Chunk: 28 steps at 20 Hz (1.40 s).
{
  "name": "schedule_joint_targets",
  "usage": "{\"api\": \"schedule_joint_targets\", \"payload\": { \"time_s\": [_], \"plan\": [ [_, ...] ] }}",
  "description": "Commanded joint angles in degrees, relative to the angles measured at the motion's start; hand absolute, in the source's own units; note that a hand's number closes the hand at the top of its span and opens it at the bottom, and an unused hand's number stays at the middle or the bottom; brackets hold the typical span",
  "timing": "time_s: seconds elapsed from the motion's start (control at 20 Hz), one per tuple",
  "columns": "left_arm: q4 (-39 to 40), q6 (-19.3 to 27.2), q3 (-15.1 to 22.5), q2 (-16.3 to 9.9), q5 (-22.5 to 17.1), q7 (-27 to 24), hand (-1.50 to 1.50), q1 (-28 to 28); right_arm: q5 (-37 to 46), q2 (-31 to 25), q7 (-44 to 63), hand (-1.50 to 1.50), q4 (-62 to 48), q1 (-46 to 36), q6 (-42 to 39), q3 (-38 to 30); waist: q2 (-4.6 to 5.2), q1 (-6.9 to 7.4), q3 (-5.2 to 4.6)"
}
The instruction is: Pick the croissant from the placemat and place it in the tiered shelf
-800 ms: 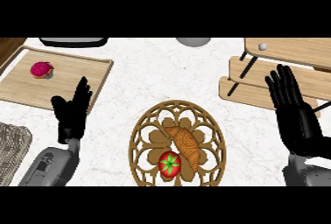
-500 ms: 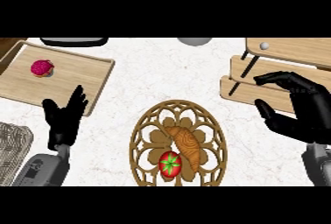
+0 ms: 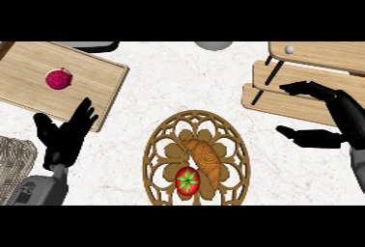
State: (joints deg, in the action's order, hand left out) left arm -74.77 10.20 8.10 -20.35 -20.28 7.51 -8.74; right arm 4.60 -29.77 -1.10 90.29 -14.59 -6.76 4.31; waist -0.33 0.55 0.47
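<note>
So the croissant (image 3: 205,161) is sitting on the round wooden placemat (image 3: 158,159), the one with the cut-out flower pattern, near the counter's front edge about midway along. It lies slanted across the mat's middle, and a tomato (image 3: 188,180) with a green star top sits just beside its lower left side, looks like touching it. Nothing's holding the croissant.

Right hand (image 3: 341,126) is over by the counter's right edge, turned sideways with fingers and thumb spread wide like a big C, the upper fingers (image 3: 303,88) over the front plank of the tiered shelf (image 3: 299,103), thumb lower down over the marble. Nothing is between them. It's well apart from the croissant.

The shelf takes up the back right corner, light wood planks with black legs, and there's a small pale ball (image 3: 290,49) on the top tier.

Left hand (image 3: 65,136) is near the counter's left edge, fingers up and relaxed, just resting, its fingertips overlapping the front corner of a wooden cutting board (image 3: 85,79). That board fills the back left corner and has a cupcake with dark pink frosting (image 3: 58,79) on it. A woven thing (image 3: 16,161) pokes in at the front left, can't tell what it is.
</note>
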Motion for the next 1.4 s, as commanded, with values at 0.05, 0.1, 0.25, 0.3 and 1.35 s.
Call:
{"api": "schedule_joint_targets", "payload": {
  "time_s": [0.05, 0.1, 0.25, 0.3, 1.35],
  "plan": [
    [2.2, -1.1, 0.8, 0.3, -0.6, 3.3, 0.00, 4.1, -3.1, -5.0, 0.0, -1.50, 4.4, 0.3, -10.8, 2.1, 0.18, -0.74, -0.50],
    [-1.3, 0.5, 1.6, 0.0, 0.0, 6.6, 0.00, 3.7, -3.6, -5.0, 0.7, -1.50, 3.8, -0.6, -12.3, 2.7, 0.13, -0.25, -0.45],
    [2.1, -1.2, 0.1, -0.1, -0.6, 4.1, 0.00, 3.9, -4.3, -5.6, 8.3, -1.50, 12.5, 0.5, -15.2, 6.1, 0.01, -1.36, -0.57],
    [0.3, -2.0, -1.0, -1.9, -1.6, 5.4, 0.00, 5.3, -4.9, -5.3, 11.7, -1.50, 14.0, -0.4, -15.4, 6.4, -0.06, -0.81, -0.56],
    [-0.1, -3.1, -0.6, 0.3, 0.5, 4.4, 0.00, 6.5, 16.7, 13.3, 61.5, -1.50, 18.7, -17.5, -11.0, 31.8, 0.29, 0.03, -0.54]
  ]
}}
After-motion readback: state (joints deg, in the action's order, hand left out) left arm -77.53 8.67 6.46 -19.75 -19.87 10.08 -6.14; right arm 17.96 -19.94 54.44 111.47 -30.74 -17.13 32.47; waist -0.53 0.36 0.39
